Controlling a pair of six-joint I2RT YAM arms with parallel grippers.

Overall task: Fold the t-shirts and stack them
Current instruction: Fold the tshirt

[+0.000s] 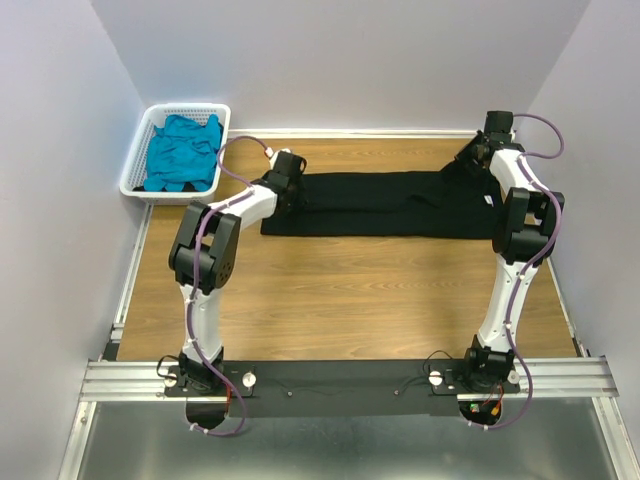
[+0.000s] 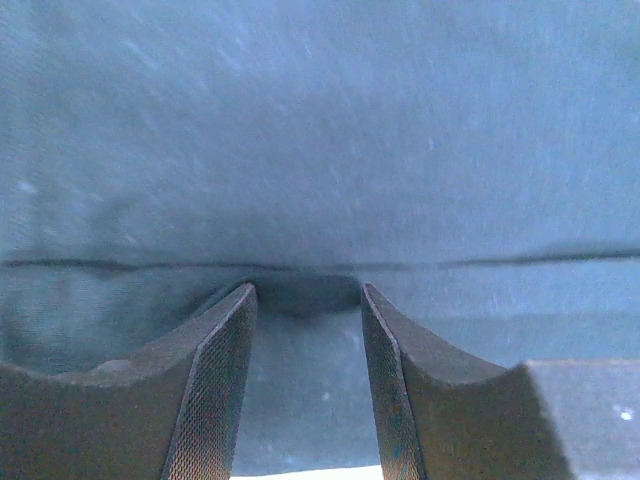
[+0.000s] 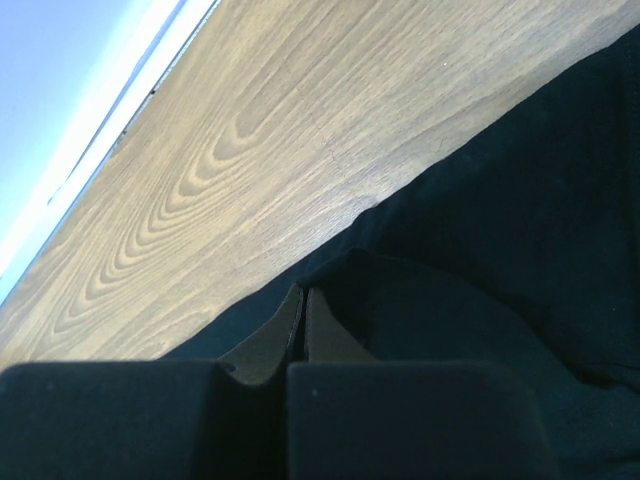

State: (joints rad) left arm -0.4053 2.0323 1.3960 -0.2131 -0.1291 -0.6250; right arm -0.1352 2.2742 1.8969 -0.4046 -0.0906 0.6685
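Observation:
The black t-shirt (image 1: 380, 205) lies as a long folded strip across the far half of the wooden table (image 1: 340, 300), with a small white label (image 1: 490, 200) near its right end. My left gripper (image 1: 290, 198) is down on the strip's left end. In the left wrist view its jaws (image 2: 305, 290) stand apart, straddling dark cloth (image 2: 320, 150) at a fold line. My right gripper (image 1: 470, 160) is at the far right end, where the cloth bunches up. In the right wrist view its fingers (image 3: 304, 293) are pressed together on a raised edge of the black shirt (image 3: 520, 250). The teal t-shirt (image 1: 185, 150) lies crumpled in the basket.
A white slotted basket (image 1: 190, 107) sits at the far left corner, on the table. Grey walls close in the left, back and right. A white strip (image 3: 120, 110) borders the table's far edge beside my right gripper. Bare wood (image 1: 350, 300) stretches between the shirt and the arm bases.

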